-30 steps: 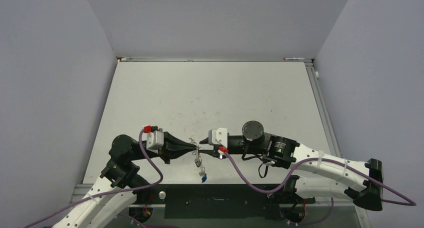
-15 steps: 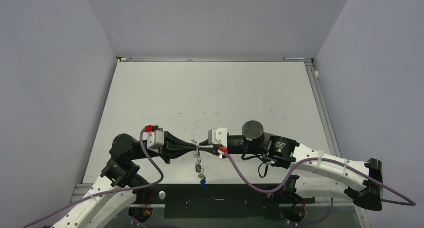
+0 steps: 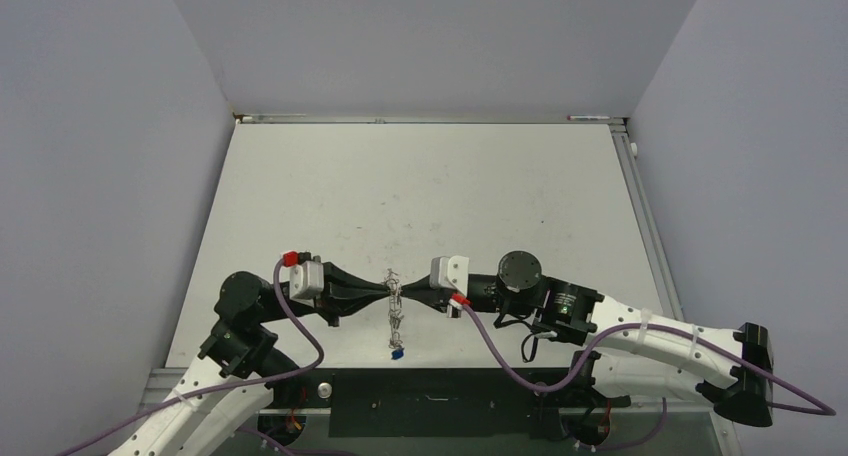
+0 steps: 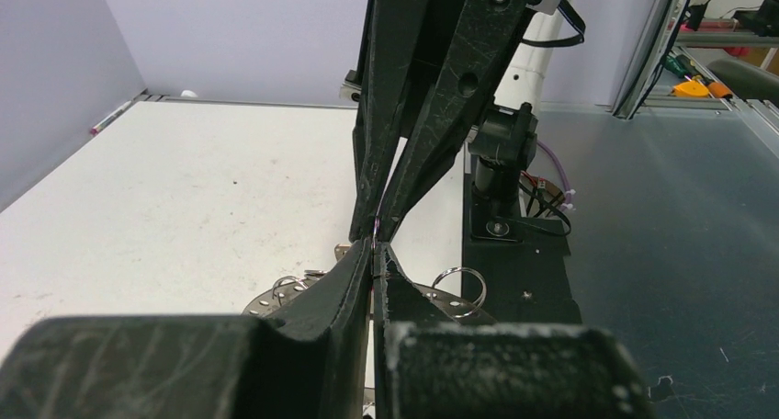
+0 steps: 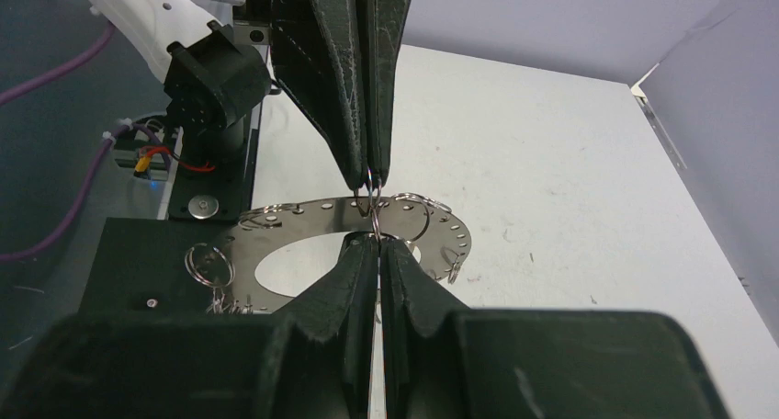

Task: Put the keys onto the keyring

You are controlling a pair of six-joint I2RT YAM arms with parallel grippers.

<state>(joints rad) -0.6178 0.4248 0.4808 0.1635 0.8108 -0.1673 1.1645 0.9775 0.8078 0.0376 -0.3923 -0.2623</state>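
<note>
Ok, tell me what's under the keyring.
Beneath the keyring dangle keys, the lowest with a blue tag. In its wrist view the right end effector covers part of the keyring, hiding whatever hangs there.

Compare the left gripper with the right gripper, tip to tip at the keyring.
The left gripper reaches in from the left, the right gripper from the right. The left arm is folded near its base; the right arm stretches farther out. Shared: both are shut, each apparently pinching the same small wire loop on the keyring, with keys hanging from it.
</note>
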